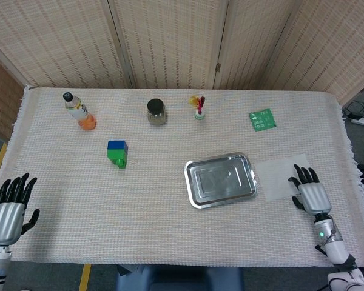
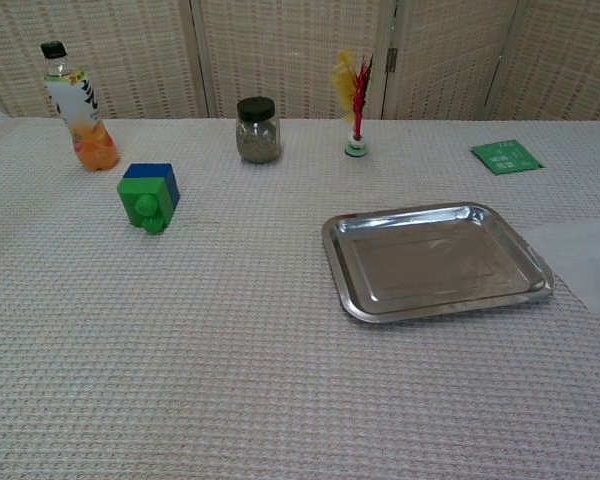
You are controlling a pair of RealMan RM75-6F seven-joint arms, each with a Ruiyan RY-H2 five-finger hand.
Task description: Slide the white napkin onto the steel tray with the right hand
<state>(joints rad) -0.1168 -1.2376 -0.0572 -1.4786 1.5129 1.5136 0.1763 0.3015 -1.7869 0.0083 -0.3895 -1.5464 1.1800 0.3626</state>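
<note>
Fingers [image 1: 12, 187] of our left hand [image 1: 7, 213] spread apart, holding nothing, at the near table edge. Far to their right, our right hand [image 1: 310, 193] has fingers splayed over the thin white paper napkin [image 1: 280, 176], just right of the rectangular steel tray [image 1: 221, 179]; contact unclear.

Steel tray [image 2: 438, 262] right of centre, white napkin [image 2: 584, 259] at the right edge.
You see them just beside each other on the bench [image 2: 180, 340].
</note>
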